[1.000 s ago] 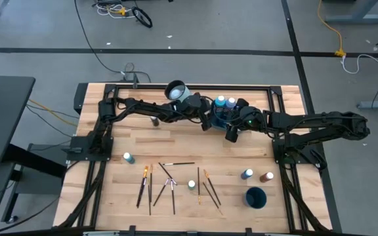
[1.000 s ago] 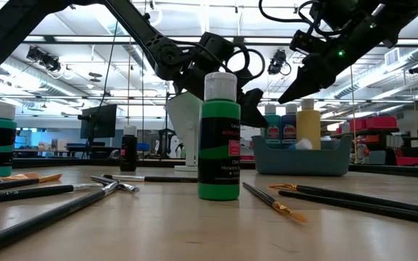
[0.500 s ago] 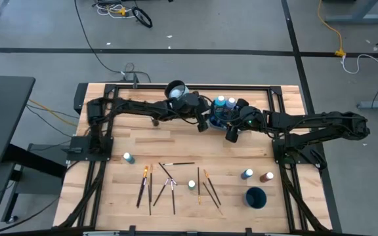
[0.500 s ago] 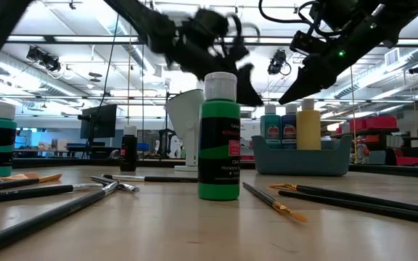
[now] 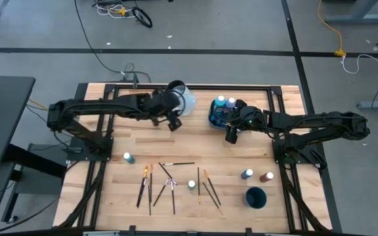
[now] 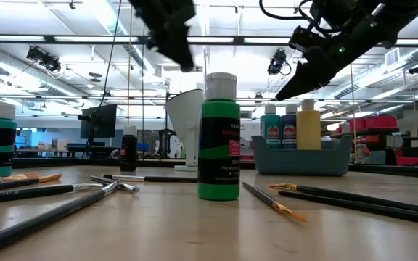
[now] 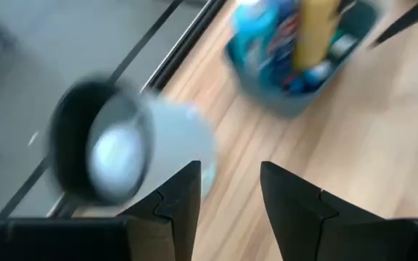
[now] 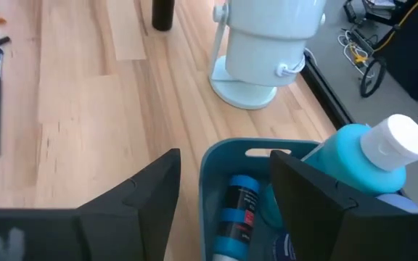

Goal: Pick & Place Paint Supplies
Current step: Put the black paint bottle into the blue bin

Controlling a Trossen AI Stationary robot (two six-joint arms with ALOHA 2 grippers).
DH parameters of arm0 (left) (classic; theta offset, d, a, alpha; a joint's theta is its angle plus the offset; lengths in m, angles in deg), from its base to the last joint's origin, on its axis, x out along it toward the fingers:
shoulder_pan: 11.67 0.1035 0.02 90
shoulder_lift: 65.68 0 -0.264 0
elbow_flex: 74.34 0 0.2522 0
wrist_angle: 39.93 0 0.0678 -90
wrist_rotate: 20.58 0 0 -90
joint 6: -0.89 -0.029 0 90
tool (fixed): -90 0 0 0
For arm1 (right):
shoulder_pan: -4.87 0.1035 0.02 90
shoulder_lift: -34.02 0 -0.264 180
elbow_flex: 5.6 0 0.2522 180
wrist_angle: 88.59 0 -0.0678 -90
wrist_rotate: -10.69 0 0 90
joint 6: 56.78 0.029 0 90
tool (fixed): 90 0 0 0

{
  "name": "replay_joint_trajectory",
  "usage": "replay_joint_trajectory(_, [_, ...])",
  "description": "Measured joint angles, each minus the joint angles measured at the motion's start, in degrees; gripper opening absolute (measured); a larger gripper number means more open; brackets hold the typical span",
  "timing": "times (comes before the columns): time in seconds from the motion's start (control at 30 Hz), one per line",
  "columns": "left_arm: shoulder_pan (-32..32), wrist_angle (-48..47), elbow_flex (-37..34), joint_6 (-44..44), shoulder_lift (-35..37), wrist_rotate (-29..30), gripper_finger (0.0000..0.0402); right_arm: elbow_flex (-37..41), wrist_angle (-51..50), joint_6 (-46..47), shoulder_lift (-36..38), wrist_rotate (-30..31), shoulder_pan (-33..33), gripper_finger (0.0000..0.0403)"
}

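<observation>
your left gripper [image 5: 174, 124] sits empty, fingers apart, just beside the jug [image 5: 182, 98]; right gripper [image 5: 230, 136] hangs spread and empty at the teal tub [image 5: 213, 118], which holds several bottles. between picks, i judge: loose bottles [image 5: 128, 157] and brushes [image 5: 141, 187] lie well off; reach there next.

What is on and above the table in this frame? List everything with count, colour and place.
teal tub: one, back of table, right of centre, holding several paint bottles.
jug: one, pale, back centre.
dark bottle: one, left of the jug in the low view.
loose paint bottles: four; one at the left, one among the brushes, two at the right.
paintbrushes: several, dark-handled, scattered at front centre.
dark blue cup: one, front right.
left gripper: open, empty, beside the jug.
right gripper: open, empty, by the tub.
</observation>
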Motion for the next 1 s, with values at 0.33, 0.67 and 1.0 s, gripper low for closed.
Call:
replay_joint_trajectory(0.33, [3.5, -9.8, -10.6, 14.5, 0.8, 0.4, 0.0154, 0.0, 0.2, 1.3, 0.0, -0.5, 0.0, 0.0215])
replay_joint_trajectory(0.67, [9.4, -4.0, -19.8, 16.2, 0.8, -0.7, 0.0153, 0.0, 0.2, 1.4, 0.0, -0.5, 0.0, 0.0215])
replay_joint_trajectory(1.0, [10.9, 3.2, -24.4, 12.5, 0.8, -4.5, 0.0151, 0.0, 0.2, 1.2, 0.0, -0.4, 0.0, 0.0215])
